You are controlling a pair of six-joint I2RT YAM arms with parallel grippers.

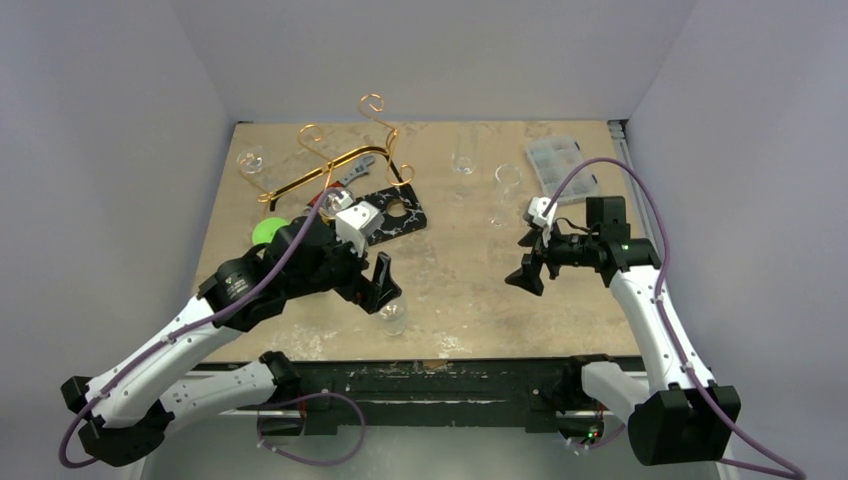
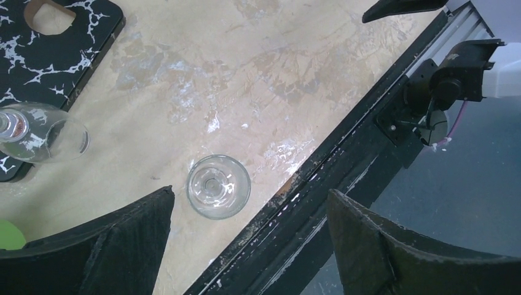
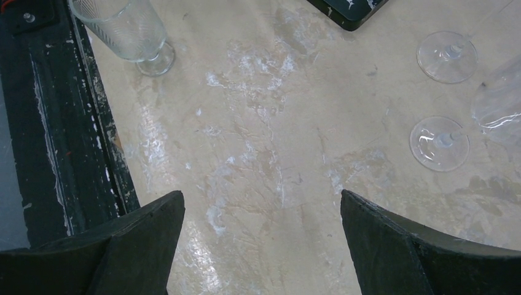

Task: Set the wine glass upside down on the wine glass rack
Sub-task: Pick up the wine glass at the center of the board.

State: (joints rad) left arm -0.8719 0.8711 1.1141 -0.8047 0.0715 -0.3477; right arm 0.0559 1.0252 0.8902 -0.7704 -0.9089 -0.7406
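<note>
A small clear wine glass stands upright near the table's front edge. From above in the left wrist view this glass shows as a round rim, on the table below and between my fingers, close to the left one. My left gripper hovers over it, open and empty. The gold wire wine glass rack stands at the back left. My right gripper is open over bare table, with the ribbed glass far off at the left.
More glasses stand at the back and back left; two of their feet show. A black veined board, another glass on it, a green ball, a clear box, the black front rail.
</note>
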